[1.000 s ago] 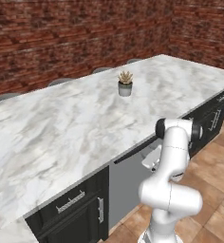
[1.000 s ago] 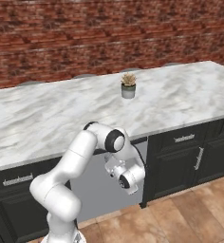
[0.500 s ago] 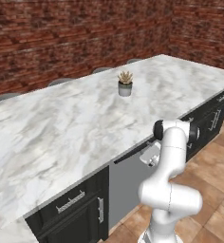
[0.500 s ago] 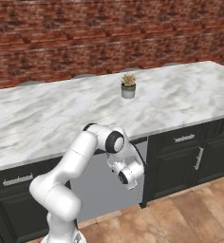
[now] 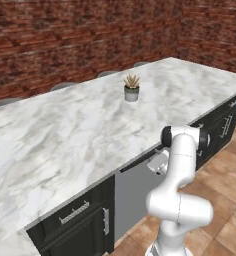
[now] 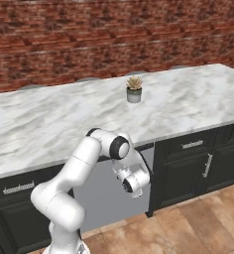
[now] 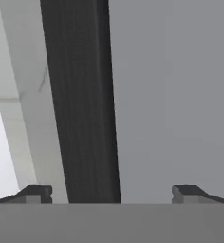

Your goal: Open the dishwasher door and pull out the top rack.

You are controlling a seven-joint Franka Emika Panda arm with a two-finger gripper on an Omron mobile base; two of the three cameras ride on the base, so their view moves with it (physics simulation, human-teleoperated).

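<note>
From the left, the dishwasher door (image 5: 132, 200) stands shut and upright under the worktop's (image 5: 65, 145) front edge, its dark top strip (image 5: 138, 162) running along that edge. From the right, the door still faces the room; the rack isn't out. Up close, the gripper (image 7: 111, 192) gapes wide, holding nothing, straddling the strip.

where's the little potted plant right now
The potted plant stands on the marble counter toward its far edge, near the brick wall, right of centre in both base views and beyond the arm.
</note>
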